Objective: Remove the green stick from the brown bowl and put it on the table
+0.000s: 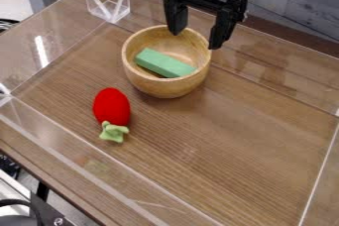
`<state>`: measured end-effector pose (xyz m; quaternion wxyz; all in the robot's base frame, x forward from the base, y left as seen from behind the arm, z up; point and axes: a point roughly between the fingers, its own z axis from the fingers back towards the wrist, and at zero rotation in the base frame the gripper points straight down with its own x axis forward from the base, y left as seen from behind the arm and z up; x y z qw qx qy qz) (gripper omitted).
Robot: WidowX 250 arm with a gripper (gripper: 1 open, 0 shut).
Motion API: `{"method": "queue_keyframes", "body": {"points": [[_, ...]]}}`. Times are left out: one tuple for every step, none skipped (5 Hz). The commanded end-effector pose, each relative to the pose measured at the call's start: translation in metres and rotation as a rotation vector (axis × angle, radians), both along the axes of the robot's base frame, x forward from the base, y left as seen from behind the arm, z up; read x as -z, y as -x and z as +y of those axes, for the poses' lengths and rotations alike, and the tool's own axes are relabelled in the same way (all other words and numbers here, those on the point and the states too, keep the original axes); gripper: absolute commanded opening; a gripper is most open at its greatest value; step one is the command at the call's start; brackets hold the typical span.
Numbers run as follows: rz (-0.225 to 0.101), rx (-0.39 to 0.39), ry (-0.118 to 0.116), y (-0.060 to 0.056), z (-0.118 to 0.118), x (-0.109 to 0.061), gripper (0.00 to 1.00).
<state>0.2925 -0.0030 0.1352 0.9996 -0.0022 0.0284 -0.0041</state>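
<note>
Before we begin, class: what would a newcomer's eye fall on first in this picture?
Probably the bright red toy with green leaves, lying on the brown table in front of the bowl. Next, the mint green stick inside the round wooden bowl, with the robot's black jaws hanging over the bowl's far side.

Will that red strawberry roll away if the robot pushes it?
The red strawberry looks rounded, so it might roll a bit. Its pointy shape could make it curve, and its green leaves may stop it rolling far.

Lab-like tabletop (245, 131) with robot arm (205, 0)
</note>
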Motion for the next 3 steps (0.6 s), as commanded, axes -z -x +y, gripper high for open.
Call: {"method": "queue_keyframes", "body": {"points": [[0.003, -0.163, 0.004, -0.001, 0.014, 0.011, 1.0], [-0.004, -0.326, 0.016, -0.002, 0.026, 0.023, 1.0], [-0.019, -0.469, 0.026, -0.001, 0.036, 0.035, 1.0]]}}
